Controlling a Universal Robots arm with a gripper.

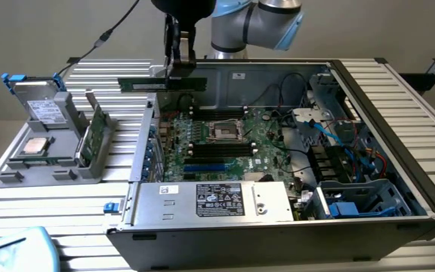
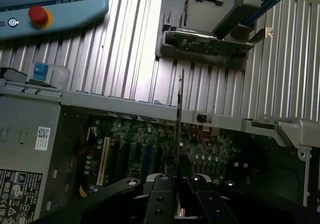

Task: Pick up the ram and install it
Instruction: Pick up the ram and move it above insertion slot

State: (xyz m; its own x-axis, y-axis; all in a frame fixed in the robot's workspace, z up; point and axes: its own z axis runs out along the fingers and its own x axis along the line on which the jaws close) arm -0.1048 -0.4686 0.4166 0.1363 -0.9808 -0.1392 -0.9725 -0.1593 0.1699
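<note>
slatted table [image 1: 43, 212], one ram [image 1: 162, 84] in fingers [image 1: 178, 56]

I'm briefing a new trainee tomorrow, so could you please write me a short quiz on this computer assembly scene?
1. What does the pincer hold? A) a memory stick B) a blue cable C) a screwdriver
2. True or false: the memory stick is already plugged in inside the computer case.
3. Fill in: the square silver chip lies in the grey holder on the exterior view's ____ of the computer case.
Key: 1 A; 2 false, the pincer holds it in the air above the case; 3 left.
</note>
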